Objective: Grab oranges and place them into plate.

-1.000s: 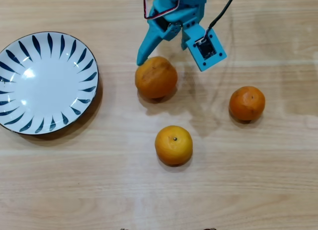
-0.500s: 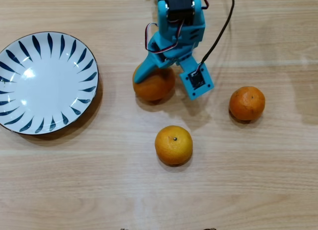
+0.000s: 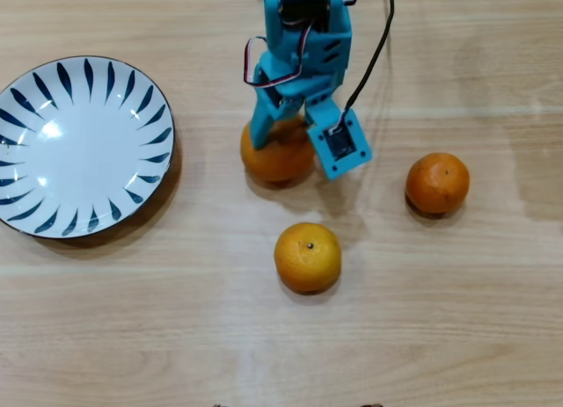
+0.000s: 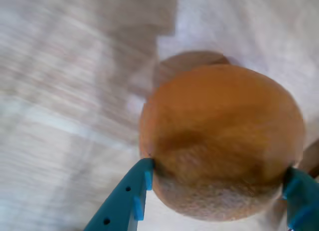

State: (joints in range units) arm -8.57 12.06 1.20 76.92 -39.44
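The larger orange [image 3: 278, 161] lies at the table's middle, between the two blue fingers of my gripper [image 3: 281, 141]. In the wrist view the orange [image 4: 219, 126] fills the frame, and the gripper [image 4: 218, 182] is closing on it, with a fingertip at each side. The yellowish orange with a dark stem dot [image 3: 307, 257] lies in front of it. The smaller, darker orange [image 3: 437, 184] lies to the right. The white plate with dark blue strokes [image 3: 53, 209] sits empty at the left edge, well apart from the gripper.
A black cable [image 3: 374, 55] runs down from the top to the camera block on the gripper. The wooden tabletop [image 3: 440, 337] stretches around the fruit.
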